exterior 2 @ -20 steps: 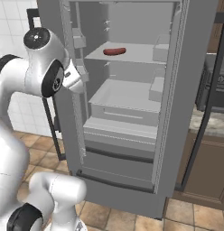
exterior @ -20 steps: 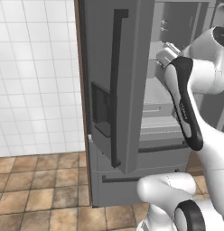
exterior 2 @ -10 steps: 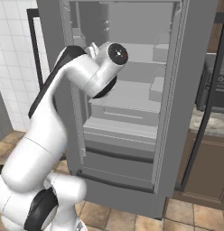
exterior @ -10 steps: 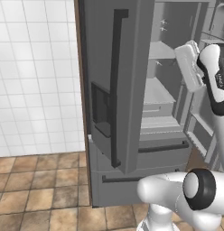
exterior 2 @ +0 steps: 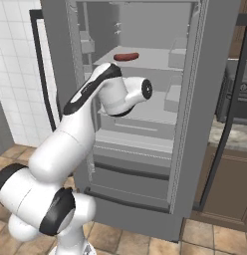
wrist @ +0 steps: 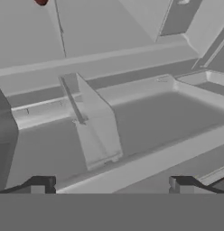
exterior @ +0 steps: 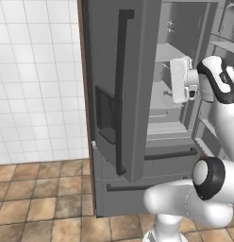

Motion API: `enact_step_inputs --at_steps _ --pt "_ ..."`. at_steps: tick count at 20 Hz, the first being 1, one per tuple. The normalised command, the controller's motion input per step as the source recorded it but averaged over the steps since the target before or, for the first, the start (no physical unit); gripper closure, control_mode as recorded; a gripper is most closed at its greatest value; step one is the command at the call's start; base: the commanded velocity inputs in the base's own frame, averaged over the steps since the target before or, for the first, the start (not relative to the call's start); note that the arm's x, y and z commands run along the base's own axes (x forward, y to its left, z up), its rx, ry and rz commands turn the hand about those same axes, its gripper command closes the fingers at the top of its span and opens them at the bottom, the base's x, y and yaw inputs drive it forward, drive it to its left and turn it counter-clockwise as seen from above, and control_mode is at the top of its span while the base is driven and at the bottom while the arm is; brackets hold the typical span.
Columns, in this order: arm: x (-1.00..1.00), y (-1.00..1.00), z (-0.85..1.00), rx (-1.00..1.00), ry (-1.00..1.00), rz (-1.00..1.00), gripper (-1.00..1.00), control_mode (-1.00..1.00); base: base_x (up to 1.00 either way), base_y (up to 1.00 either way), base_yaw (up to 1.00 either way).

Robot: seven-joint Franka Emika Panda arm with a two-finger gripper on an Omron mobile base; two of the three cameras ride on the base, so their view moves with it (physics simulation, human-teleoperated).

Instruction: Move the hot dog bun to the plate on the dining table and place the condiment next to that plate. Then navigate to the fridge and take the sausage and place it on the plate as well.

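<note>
Gripper [wrist: 112, 182] tips sit far apart at the bottom of my hand view, spread wide with nothing between them, so I read it as fully open and empty. Ahead of the fingers I see a grey inner shelf [wrist: 145, 117] of the fridge with a raised front lip and a clear divider [wrist: 93, 122] standing on it. Higher up, at the top left edge of that view, a sliver of the reddish-brown sausage [wrist: 40, 2] peeks in. From the right base view, the sausage [exterior 2: 126, 56] lies on the upper shelf [exterior 2: 145, 60] inside the fridge [exterior 2: 215, 74], above and beyond the arm's wrist, well apart from the hand. In the left base view the white hand body [exterior: 181, 80] is inside the open compartment, level with the middle shelves, just past the edge of the open left door [exterior: 121, 90], which carries a long dark handle [exterior: 121, 94]. Brown floor tiles [exterior: 34, 203] and a white tiled wall [exterior: 38, 75] lie to the left of the fridge.
</note>
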Motion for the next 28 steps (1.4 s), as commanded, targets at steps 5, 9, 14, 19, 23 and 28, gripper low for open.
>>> enact_step_inputs --at_steps 5,9,14,19,23,28 --pt "0.01 0.54 0.00 0.04 -0.03 0.10 -1.00 -1.00 0.00 0.00 0.00" --pt "-0.02 0.64 0.00 0.00 0.00 0.06 -1.00 -1.00 0.00 0.00 0.00" --pt "0.00 0.61 0.00 0.00 0.00 0.07 -1.00 -1.00 0.00 0.00 0.00" --pt "-0.24 0.68 0.00 0.00 -0.02 0.09 -1.00 -1.00 0.00 0.00 0.00" --pt "-0.56 0.87 0.00 0.00 -0.10 0.09 -1.00 -1.00 0.00 0.00 0.00" --pt "-0.58 0.99 0.00 0.00 -0.11 0.07 -1.00 -1.00 0.00 0.00 0.00"
